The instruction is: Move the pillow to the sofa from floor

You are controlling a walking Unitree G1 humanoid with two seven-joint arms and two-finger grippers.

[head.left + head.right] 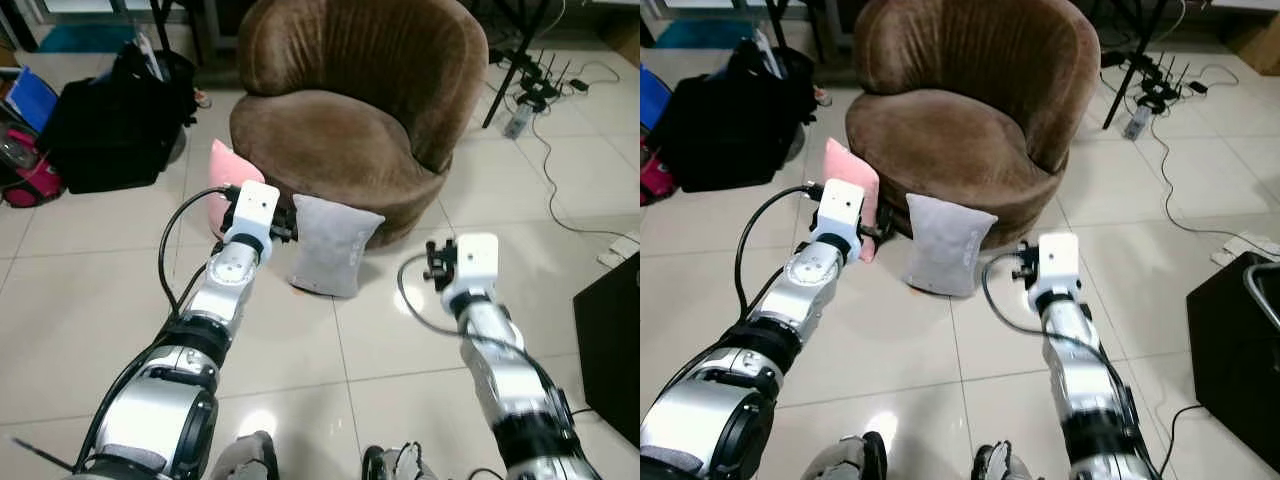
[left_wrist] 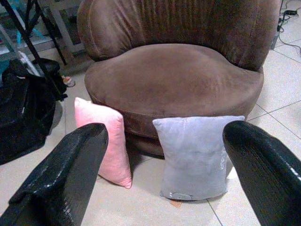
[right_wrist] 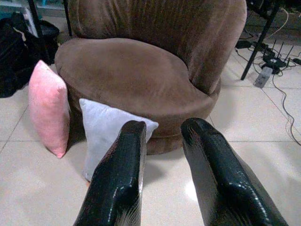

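A grey pillow (image 1: 335, 245) stands on the tiled floor, leaning against the front of the brown round sofa (image 1: 340, 140). A pink pillow (image 1: 226, 168) stands to its left, also against the sofa base. My left gripper (image 1: 287, 222) is open wide, held just in front of the grey pillow's left edge and apart from it; the left wrist view has the grey pillow (image 2: 195, 157) between its fingers (image 2: 70, 165). My right gripper (image 1: 432, 262) hovers over the floor right of the grey pillow, its fingers (image 3: 120, 179) a narrow gap apart with nothing between them.
Black bags (image 1: 110, 120) and a pink bag (image 1: 30, 175) sit on the floor at the left. Cables and a power strip (image 1: 520, 120) lie at the back right by a stand leg. A black box (image 1: 610, 340) stands at the right edge.
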